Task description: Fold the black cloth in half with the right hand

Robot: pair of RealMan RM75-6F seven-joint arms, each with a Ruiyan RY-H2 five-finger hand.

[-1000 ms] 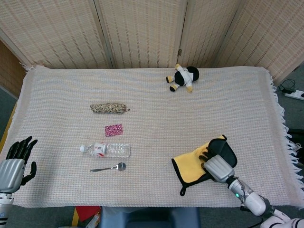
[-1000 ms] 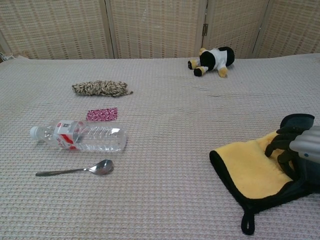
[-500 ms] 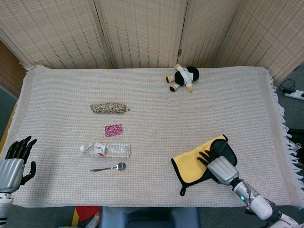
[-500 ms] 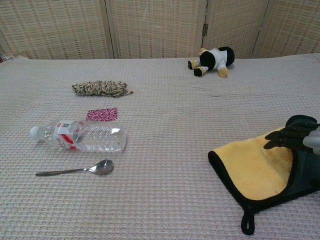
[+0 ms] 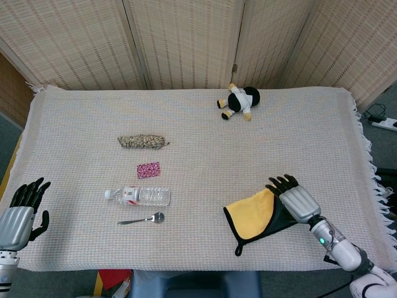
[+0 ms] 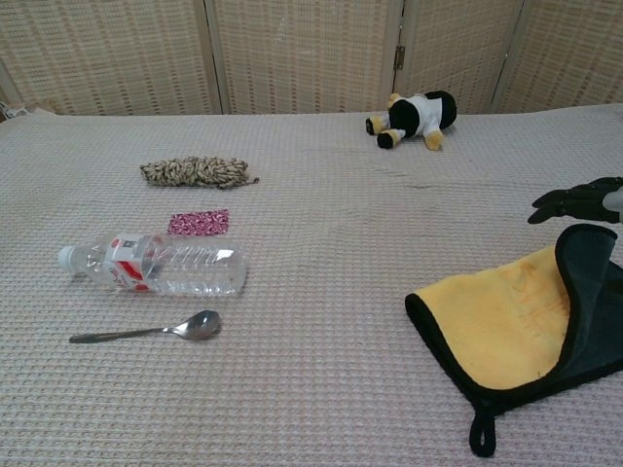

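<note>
We see a counter (image 5: 198,124) covered in pale waffle-weave fabric with a fringed edge, backed by woven screen panels (image 5: 186,43). The black cloth (image 5: 257,216) lies near the front right, yellow fuzzy lining up, its black right side curled over. Our right hand (image 5: 296,197) hovers beside it, fingers spread, holding nothing; the left hand (image 5: 22,211) rests spread wide.

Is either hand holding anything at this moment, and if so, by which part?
Nothing is held. The right hand hovers off the black cloth, fingers spread; the left hand sits open at the table edge.
</note>
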